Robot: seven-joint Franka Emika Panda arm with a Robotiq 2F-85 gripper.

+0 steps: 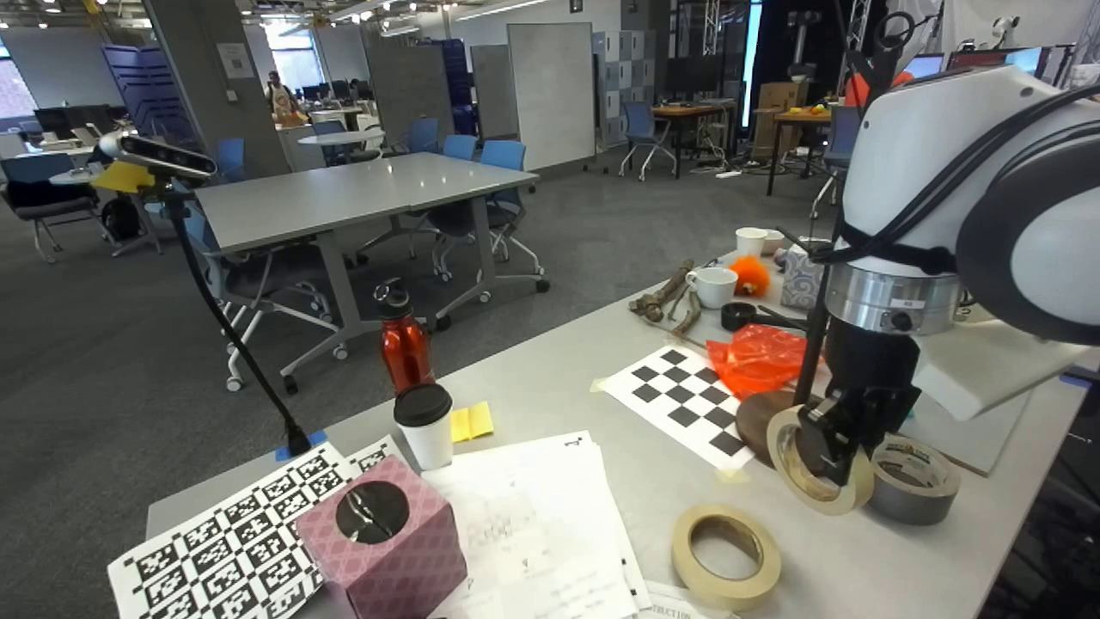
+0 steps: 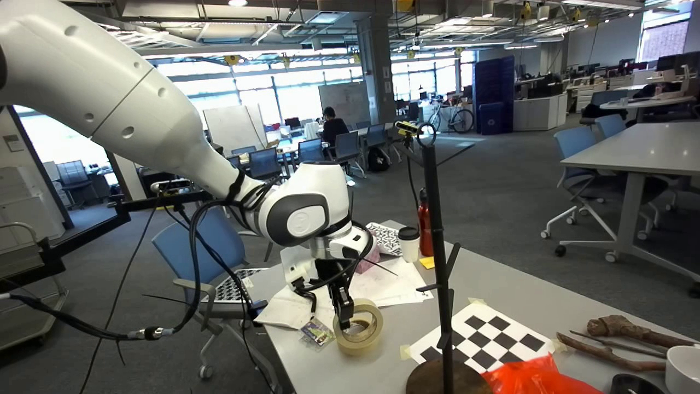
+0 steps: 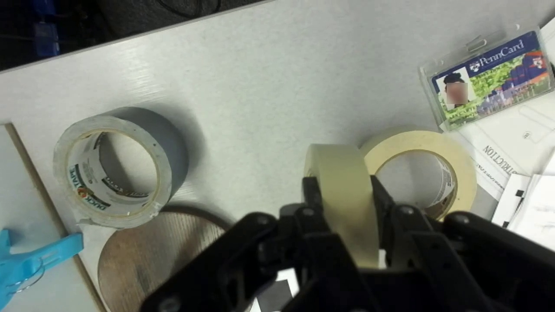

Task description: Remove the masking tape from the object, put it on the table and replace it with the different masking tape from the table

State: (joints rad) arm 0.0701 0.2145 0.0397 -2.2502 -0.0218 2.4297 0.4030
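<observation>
My gripper (image 1: 838,471) is shut on a masking tape roll (image 1: 784,456), which is on edge and tilted. In the wrist view the fingers press both flat sides of this roll (image 3: 342,162). Whether it touches the table is unclear. Another masking tape roll (image 1: 687,554) lies flat on the table, beside the held one in the wrist view (image 3: 465,173). A dark stand with a thin post (image 2: 437,235) and short side arms has a round wooden base (image 3: 151,260). I see no roll on its arms. In an exterior view the gripper (image 2: 343,323) overlaps the rolls.
A grey duct tape roll (image 3: 171,145) lies near the table edge and the stand base. An ID card (image 3: 498,82), papers (image 1: 533,533), a pink tissue box (image 1: 412,550), a checkerboard sheet (image 1: 679,395) and red plastic (image 1: 756,357) are also on the table.
</observation>
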